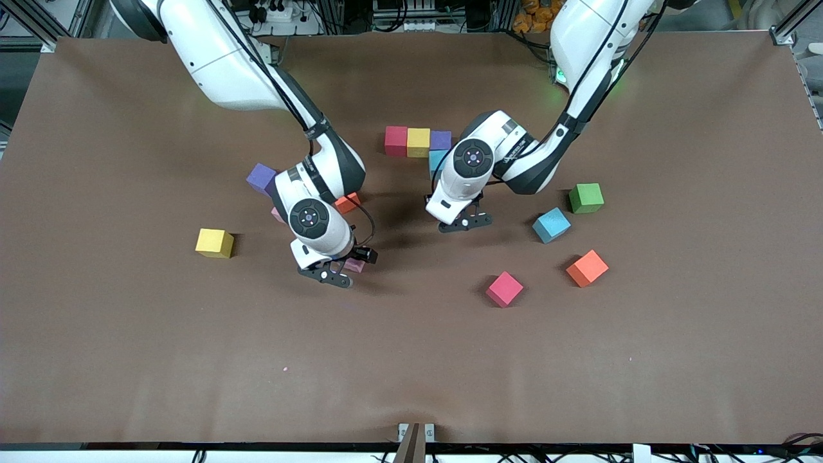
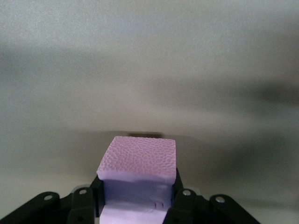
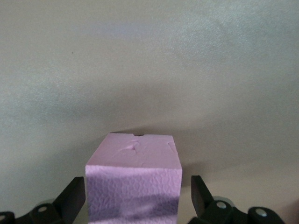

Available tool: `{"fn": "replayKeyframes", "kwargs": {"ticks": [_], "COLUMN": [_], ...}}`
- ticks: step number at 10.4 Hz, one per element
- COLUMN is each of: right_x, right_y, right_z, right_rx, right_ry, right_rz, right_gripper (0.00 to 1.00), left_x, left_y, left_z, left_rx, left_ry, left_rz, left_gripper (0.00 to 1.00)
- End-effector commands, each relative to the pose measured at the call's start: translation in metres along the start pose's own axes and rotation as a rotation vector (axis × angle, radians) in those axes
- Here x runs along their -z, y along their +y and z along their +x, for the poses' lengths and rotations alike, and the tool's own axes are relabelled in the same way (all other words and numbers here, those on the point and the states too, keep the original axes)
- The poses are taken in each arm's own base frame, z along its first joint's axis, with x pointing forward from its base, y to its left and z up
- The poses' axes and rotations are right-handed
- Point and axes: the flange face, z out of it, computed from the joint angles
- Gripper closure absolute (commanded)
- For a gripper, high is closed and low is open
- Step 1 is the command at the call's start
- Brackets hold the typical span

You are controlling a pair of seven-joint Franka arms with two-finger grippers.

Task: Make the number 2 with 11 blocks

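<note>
1. While the left gripper (image 2: 135, 205) hangs over the middle of the counter (image 1: 128, 360), its fingers (image 2: 180, 198) pinch a pink cube (image 2: 139, 163) from both sides; in the front view this gripper (image 1: 464, 222) hides the cube
2. Spread wide, the right gripper's (image 3: 138, 200) fingers (image 3: 72, 198) stand on either side of a second pink cube (image 3: 135, 182) with a gap at each side, not touching it; from the front that cube (image 1: 354, 265) peeks out just beside the gripper (image 1: 326, 274)
3. Starting the number 2, a red cube (image 1: 396, 141), a yellow cube (image 1: 418, 142) and a purple cube (image 1: 440, 139) touch in a row, farther from the front camera than the left fingers; a light blue cube (image 1: 437, 161) sits against the purple one, partly hidden by the left arm
4. Near the left fingers, toward the left arm's end of the counter, lie a loose light blue cube (image 1: 551, 225), a green cube (image 1: 586, 198), an orange cube (image 1: 586, 268) and a red cube (image 1: 504, 289), all apart
5. Around the right arm lie another purple cube (image 1: 261, 177), a small orange cube (image 1: 347, 203) and a sliver of a third pink cube (image 1: 276, 214); a second yellow cube (image 1: 215, 243) rests well apart toward the right arm's end
</note>
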Motion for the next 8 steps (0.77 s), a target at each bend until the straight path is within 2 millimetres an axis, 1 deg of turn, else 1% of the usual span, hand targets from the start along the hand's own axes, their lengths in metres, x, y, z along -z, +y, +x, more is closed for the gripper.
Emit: {"fn": "replayKeyframes", "kwargs": {"ticks": [1,2,3,6,7,8], "right_x": [0.003,0.003,0.003,0.003,0.003,0.004], "right_y": [-0.003,-0.003,-0.003,-0.003,-0.003,-0.003], "right_z": [-0.002,-0.001,-0.001,-0.001,-0.001,0.000], "right_rx": [0.007,0.007,0.007,0.007,0.007,0.006], "right_ry": [-0.002,-0.001,0.002,0.007,0.008,0.010], "right_rz": [0.015,0.016,0.017,0.023,0.024,0.024], "right_gripper": [0.00,0.00,0.00,0.00,0.10,0.30], "left_x": [-0.006,-0.007,-0.008,-0.014,-0.020,-0.023], "left_y": [0.005,0.006,0.012,0.013,0.017,0.018], "left_z": [-0.011,-0.013,-0.021,-0.021,-0.028,-0.029], "left_rx": [-0.064,-0.067,-0.075,-0.070,-0.078,-0.061], "left_ry": [0.012,0.013,0.012,0.000,-0.009,-0.011], "left_rz": [0.071,0.071,0.073,0.073,0.079,0.083], "left_gripper": [0.73,0.73,0.73,0.74,0.74,0.75]}}
